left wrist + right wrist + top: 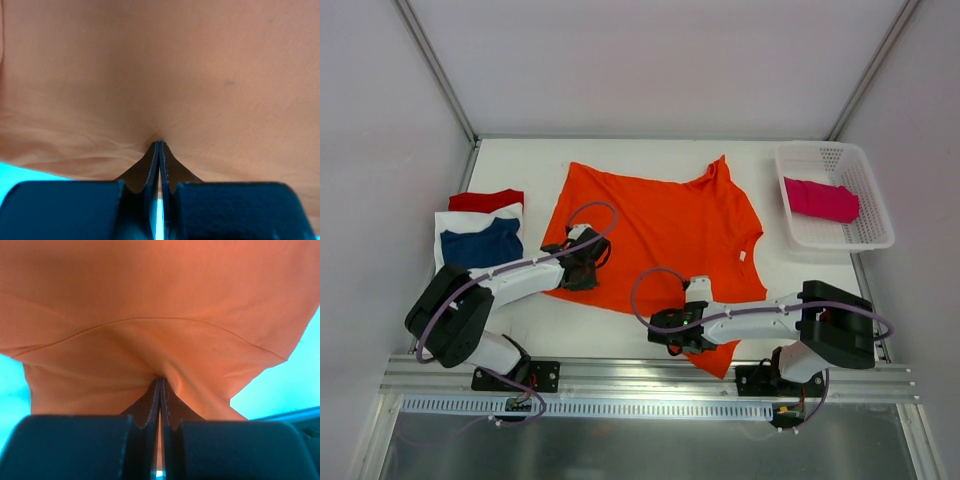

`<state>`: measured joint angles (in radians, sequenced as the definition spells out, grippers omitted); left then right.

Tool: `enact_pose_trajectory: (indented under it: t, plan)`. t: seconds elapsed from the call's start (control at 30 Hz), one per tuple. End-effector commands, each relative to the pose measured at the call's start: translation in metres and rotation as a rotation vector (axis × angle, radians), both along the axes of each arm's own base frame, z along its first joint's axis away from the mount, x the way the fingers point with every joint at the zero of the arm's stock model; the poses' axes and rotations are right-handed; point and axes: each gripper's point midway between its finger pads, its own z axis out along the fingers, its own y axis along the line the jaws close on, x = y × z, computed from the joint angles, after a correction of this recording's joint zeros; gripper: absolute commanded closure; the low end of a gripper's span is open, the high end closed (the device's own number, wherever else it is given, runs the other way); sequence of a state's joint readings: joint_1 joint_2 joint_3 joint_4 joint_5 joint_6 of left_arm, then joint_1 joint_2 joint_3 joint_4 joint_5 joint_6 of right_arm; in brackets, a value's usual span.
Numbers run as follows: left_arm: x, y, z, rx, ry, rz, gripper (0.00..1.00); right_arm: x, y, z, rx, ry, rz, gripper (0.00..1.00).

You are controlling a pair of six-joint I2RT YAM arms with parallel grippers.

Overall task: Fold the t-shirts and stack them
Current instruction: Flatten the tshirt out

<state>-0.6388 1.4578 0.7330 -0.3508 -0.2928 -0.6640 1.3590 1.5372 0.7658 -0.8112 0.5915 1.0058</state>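
The bright orange t-shirt (660, 225) lies spread on the white table, collar to the right. My left gripper (582, 268) is shut on its near left edge; in the left wrist view (159, 145) the tips pinch orange cloth (160, 75). My right gripper (678, 338) is shut on the shirt's near right part by a sleeve; in the right wrist view (160, 381) the tips pinch puckered orange cloth (150, 300). Folded navy blue (480, 245), white (455, 222) and red (485, 200) shirts are stacked at the left. A magenta pink shirt (820, 198) lies in the basket.
A white plastic mesh basket (875, 235) stands at the back right of the table. The metal rail of the arm bases (640, 375) runs along the near edge. White walls enclose the table on three sides.
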Motion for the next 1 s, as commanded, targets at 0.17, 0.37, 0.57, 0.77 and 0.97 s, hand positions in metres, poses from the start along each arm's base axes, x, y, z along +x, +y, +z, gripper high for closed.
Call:
enact_pose_trajectory:
  t: [0.17, 0.37, 0.57, 0.77, 0.97]
  plan:
    - [-0.057, 0.000, -0.005, 0.012, 0.089, -0.001, 1.00, -0.047, -0.052, -0.019, -0.169, 0.178, -0.094, 0.99]
    - [-0.074, -0.010, -0.002, 0.020, 0.093, -0.030, 1.00, -0.052, -0.046, -0.014, -0.149, 0.162, -0.086, 1.00]
    - [-0.093, -0.016, 0.001, 0.022, 0.097, -0.039, 1.00, -0.052, -0.043, -0.009, -0.153, 0.145, -0.089, 1.00]
    - [-0.099, -0.016, 0.012, 0.041, 0.059, -0.036, 1.00, -0.047, -0.042, -0.002, -0.150, 0.098, -0.090, 0.99]
    - [-0.050, -0.035, 0.099, -0.010, -0.243, -0.068, 1.00, 0.001, -0.009, 0.086, -0.054, -0.183, 0.001, 0.63]
